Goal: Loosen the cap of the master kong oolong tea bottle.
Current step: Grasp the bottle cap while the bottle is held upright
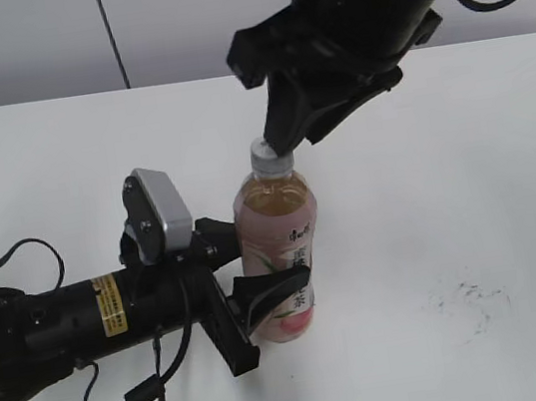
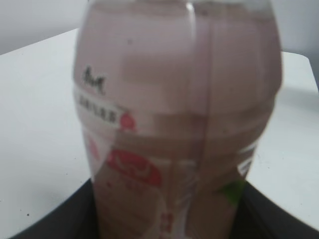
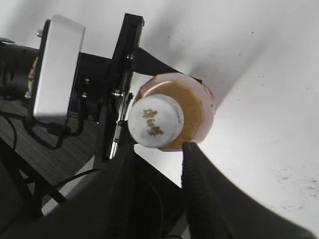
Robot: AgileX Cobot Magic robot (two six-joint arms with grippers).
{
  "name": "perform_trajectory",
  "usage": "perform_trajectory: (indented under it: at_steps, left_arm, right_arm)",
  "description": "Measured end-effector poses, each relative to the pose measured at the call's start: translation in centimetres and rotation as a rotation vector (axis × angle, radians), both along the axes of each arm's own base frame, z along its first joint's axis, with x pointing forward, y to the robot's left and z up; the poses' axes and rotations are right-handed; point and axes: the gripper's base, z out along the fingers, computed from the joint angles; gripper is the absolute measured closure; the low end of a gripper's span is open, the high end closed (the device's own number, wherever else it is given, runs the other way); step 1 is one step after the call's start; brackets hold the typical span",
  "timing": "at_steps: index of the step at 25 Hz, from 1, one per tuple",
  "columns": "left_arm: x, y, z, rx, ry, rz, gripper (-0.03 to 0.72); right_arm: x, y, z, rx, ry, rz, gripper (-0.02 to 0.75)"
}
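Glossy clear plastic bottle (image 1: 282,259); matt white table (image 1: 468,191).

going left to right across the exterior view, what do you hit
left arm → its silver wrist camera → left gripper clamped on the tea bottle → bottle cap with the right gripper at it → dark scuff marks on the table
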Motion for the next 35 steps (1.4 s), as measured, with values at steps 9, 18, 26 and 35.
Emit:
perform_trajectory:
  at_steps: [9,18,26,35]
  left_arm:
    - [0.0,0.0,0.0,-0.001,0.002,0.004,0.309]
    - [0.0,0.0,0.0,0.000,-0.001,0.000,0.309]
    - [0.0,0.0,0.0,0.000,-0.002,0.000,0.309]
    - [0.0,0.0,0.0,0.000,-0.002,0.000,0.309]
  right_arm:
    - [0.4,1.7,-0.8,-0.019,0.011,-0.022,0.428]
    - [1.0,1.6,-0.6,-0.050,-0.005,-0.072,0.305]
    - [1.4,2.0,-1.7,-0.072,0.023,-0.088,0.300]
    - [1.5,2.1,-1.9,-0.068,0.037,-0.090,0.311]
